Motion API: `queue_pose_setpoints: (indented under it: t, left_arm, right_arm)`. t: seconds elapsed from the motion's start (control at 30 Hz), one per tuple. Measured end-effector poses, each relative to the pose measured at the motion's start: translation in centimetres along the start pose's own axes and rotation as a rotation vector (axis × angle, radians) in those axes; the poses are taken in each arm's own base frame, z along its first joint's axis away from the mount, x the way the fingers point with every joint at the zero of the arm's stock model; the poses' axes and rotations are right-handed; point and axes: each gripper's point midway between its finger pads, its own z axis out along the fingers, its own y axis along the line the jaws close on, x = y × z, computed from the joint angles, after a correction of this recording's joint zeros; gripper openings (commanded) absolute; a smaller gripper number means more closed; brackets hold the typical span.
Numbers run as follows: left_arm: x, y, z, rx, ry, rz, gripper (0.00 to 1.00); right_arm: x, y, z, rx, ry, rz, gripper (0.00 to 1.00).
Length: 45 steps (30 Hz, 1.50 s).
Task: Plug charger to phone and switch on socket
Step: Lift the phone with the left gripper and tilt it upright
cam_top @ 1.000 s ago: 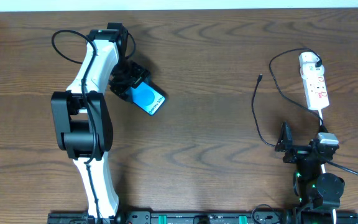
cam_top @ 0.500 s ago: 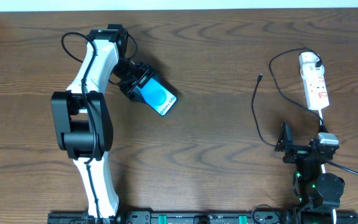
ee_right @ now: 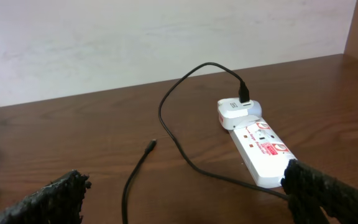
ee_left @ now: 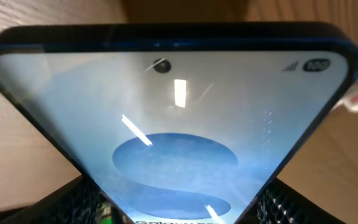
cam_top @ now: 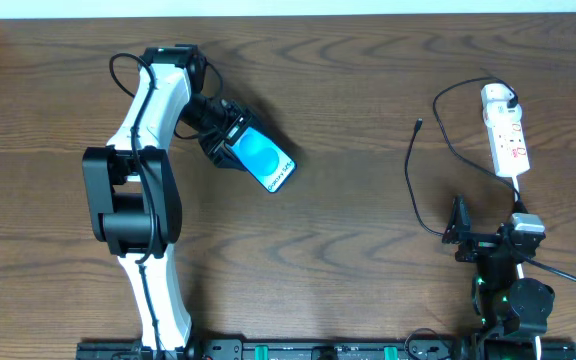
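The phone [cam_top: 266,160], its turquoise screen up, is held at one end by my left gripper [cam_top: 230,140], left of the table's middle. In the left wrist view the phone [ee_left: 179,112] fills the frame, and a black finger presses each long edge at the bottom corners. The white socket [cam_top: 506,135] lies at the far right with the charger's plug [cam_top: 503,97] in its far end. The charger cable loops left, and its connector tip [cam_top: 419,125] lies free on the wood. My right gripper [cam_top: 458,232] stands open near the front right, empty, with the socket [ee_right: 260,149] and tip [ee_right: 151,145] ahead of it.
The table is dark brown wood [cam_top: 368,260]. A pale wall [ee_right: 135,43] runs along its far edge. The socket's white cord [cam_top: 521,200] runs down toward the right arm's base. Black cable slack [cam_top: 409,180] lies between the tip and the right gripper.
My left gripper has carried the phone rightward and slightly toward the front, and turned it a little. The right arm, the socket and the charger have not moved.
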Motion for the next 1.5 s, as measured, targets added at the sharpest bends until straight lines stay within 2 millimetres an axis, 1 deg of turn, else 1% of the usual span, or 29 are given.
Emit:
queue_pose_setpoints:
  t: [0.23,0.5,0.63,0.73,0.9,1.27,1.5]
  left_arm:
    - [2.4,-0.2,0.3,0.014,0.095,0.054,0.72]
    - [5.9,-1.3,1.8,0.004,0.198,0.123,0.72]
    - [7.9,-1.4,2.5,-0.019,0.257,0.139,0.71]
    - [8.8,-1.4,2.6,-0.03,0.285,0.145,0.71]
    - [9.5,-1.1,2.5,-0.041,0.311,0.133,0.71]
    - [10.2,-2.0,2.6,0.002,0.334,0.153,0.71]
    - [10.1,-1.9,2.6,-0.001,0.331,0.157,0.71]
  right_arm:
    - [0.0,0.0,0.0,0.0,0.0,0.0,0.99]
    - [0.0,0.0,0.0,0.0,0.0,0.0,0.99]
    - [0.0,0.0,0.0,0.0,0.0,0.0,0.99]
    - [0.0,0.0,0.0,0.0,0.0,0.0,0.99]
    - [0.0,0.0,0.0,0.0,0.0,0.0,0.99]
    - [0.0,0.0,0.0,0.0,0.0,0.0,0.99]
    - [0.0,0.0,0.0,0.0,0.0,0.0,0.99]
